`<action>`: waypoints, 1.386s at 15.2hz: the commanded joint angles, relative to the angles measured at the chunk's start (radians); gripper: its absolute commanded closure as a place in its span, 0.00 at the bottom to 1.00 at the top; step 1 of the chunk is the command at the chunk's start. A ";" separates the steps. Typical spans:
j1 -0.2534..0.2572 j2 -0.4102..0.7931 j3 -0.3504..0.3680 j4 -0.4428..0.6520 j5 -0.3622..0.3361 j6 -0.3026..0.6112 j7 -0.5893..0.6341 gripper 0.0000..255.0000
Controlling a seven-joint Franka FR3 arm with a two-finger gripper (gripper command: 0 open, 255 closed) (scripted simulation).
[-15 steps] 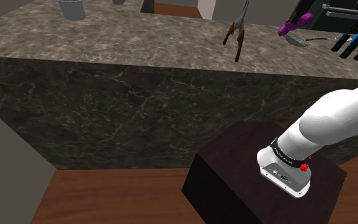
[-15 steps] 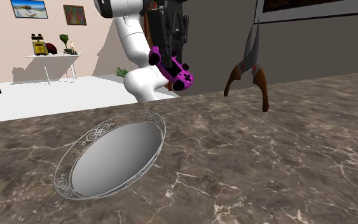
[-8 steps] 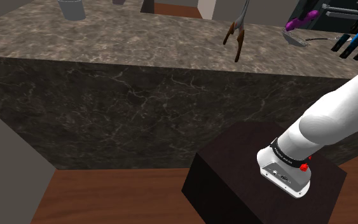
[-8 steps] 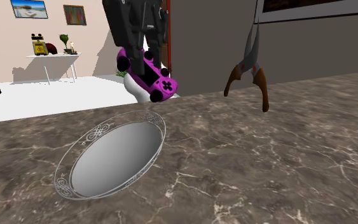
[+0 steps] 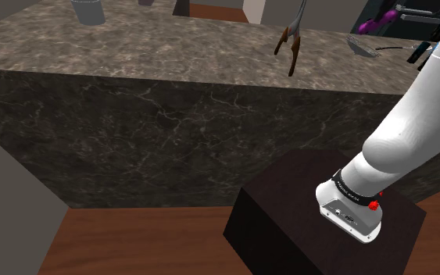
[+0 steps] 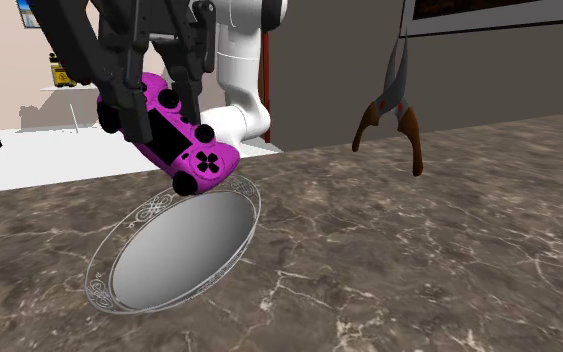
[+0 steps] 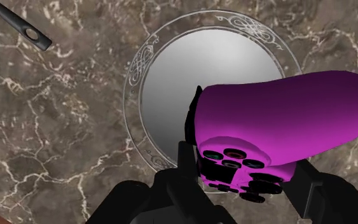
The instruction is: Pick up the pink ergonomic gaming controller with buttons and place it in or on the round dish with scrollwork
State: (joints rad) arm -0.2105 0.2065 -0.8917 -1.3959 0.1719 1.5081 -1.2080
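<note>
Two black fingers [image 7: 189,137] of the gripper [image 6: 159,95] clasp the magenta controller [image 6: 174,135] between them, jaws parted only by its width. In the second exterior view, the controller hangs tilted at upper left of centre, its lower grip over the far rim of the round scrollwork dish [image 6: 179,245], which lies at lower left on the marbled countertop [image 6: 419,260]; contact between them cannot be told. A brown-handled tool [image 6: 394,110] stands at upper right, well apart from the dish.
</note>
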 commanded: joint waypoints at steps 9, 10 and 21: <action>0.022 -0.017 0.004 -0.145 -0.012 0.134 -0.001 1.00; 0.025 -0.019 0.004 -0.161 -0.014 0.148 0.000 1.00; 0.032 -0.025 0.006 -0.210 -0.018 0.193 0.001 1.00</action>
State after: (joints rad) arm -0.1791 0.1811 -0.8863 -1.6058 0.1538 1.7015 -1.2068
